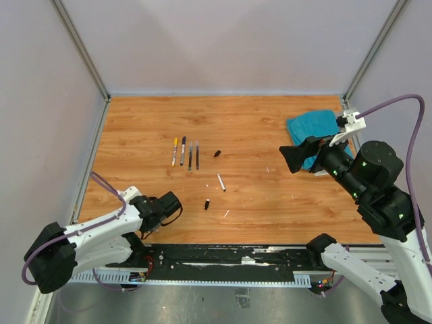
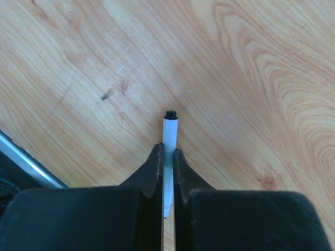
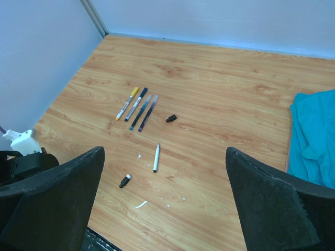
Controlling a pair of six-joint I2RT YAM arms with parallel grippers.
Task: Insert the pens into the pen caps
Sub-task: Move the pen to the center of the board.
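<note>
1. The table is orange-brown wood with darker wavy grain
2. The walls are plain pale grey
3. The cloth is teal
4. The first pen in the row is white with a yellow end
5. The second pen is pale grey with a dark blue end
6. The third pen and fourth pen are grey at one end, dark at the other
7. The loose pen is white
8. The far cap and near cap are black
9. The held pen is white with a black end
10. The left gripper and right gripper are black
11. The cables are purple
</note>
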